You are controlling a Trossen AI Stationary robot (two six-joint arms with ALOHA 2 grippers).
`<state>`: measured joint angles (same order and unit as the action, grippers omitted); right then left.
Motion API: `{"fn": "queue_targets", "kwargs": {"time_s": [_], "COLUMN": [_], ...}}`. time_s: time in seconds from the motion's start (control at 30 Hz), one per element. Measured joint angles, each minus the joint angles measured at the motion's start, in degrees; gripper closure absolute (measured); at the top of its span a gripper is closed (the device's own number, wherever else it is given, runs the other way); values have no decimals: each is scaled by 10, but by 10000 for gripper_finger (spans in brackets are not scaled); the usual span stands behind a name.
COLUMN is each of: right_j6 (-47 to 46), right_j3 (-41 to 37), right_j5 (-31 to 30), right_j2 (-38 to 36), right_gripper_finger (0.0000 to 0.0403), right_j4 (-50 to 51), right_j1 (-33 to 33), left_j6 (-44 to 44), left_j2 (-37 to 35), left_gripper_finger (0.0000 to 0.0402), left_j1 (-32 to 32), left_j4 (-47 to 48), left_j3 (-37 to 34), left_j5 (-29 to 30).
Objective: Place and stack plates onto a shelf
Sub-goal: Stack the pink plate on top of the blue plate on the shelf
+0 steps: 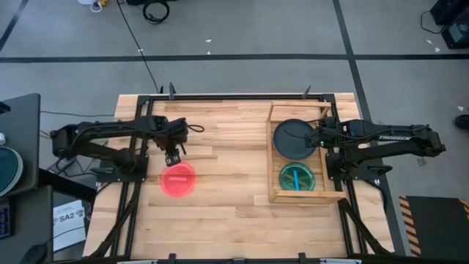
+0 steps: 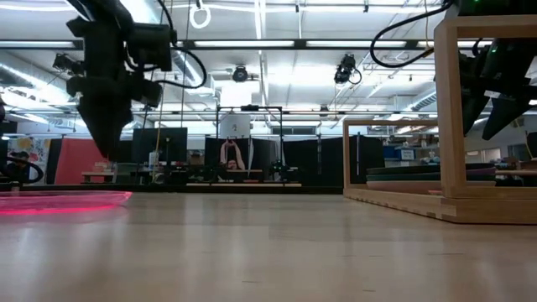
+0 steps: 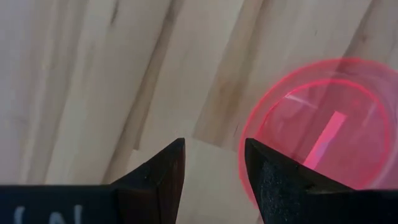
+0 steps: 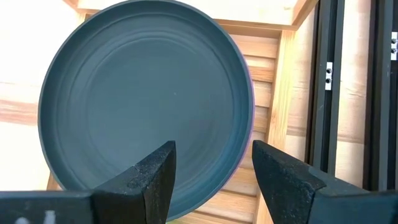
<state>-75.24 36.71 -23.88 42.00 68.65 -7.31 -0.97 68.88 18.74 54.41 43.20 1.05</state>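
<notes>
the left gripper [image 1: 174,157] hovers above the table [image 1: 234,213] just beside the red-pink plate [image 1: 178,180], jaws parted narrowly and empty; the position suggests an approach to the plate's near rim for a pickup. the right gripper [image 1: 316,141] sits at the edge of the dark teal plate [image 1: 292,138], which lies flat in the far half of the shelf [image 1: 272,158]. its jaws are open above the rim, not clamped. the green plate [image 1: 296,177] occupies the near half, keeping large and small stacks separate.

We are seeing bright ceiling strip lights [image 2: 336,42] glaring overhead, leaving the near surface [image 2: 268,260] softly blurring and arms silhouetting darkly.
</notes>
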Motion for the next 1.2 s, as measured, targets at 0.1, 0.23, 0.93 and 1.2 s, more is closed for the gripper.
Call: {"fn": "queue_targets", "kwargs": {"time_s": [0.1,0.23,0.93,1.2], "right_j6": [0,0,0,0], "right_j3": [0,0,0,0], "right_j5": [0,0,0,0], "right_j2": [0,0,0,0], "right_gripper_finger": [186,186,186,186], "right_j4": [0,0,0,0], "right_j1": [0,0,0,0], "left_j6": [18,31,47,47], "left_j2": [25,52,161,175], "left_gripper_finger": [228,228,228,228], "left_j1": [4,4,3,3], "left_j4": [0,0,-2,-3], "left_j3": [0,0,0,0], "left_j5": [-24,-38,-70,-70]}}
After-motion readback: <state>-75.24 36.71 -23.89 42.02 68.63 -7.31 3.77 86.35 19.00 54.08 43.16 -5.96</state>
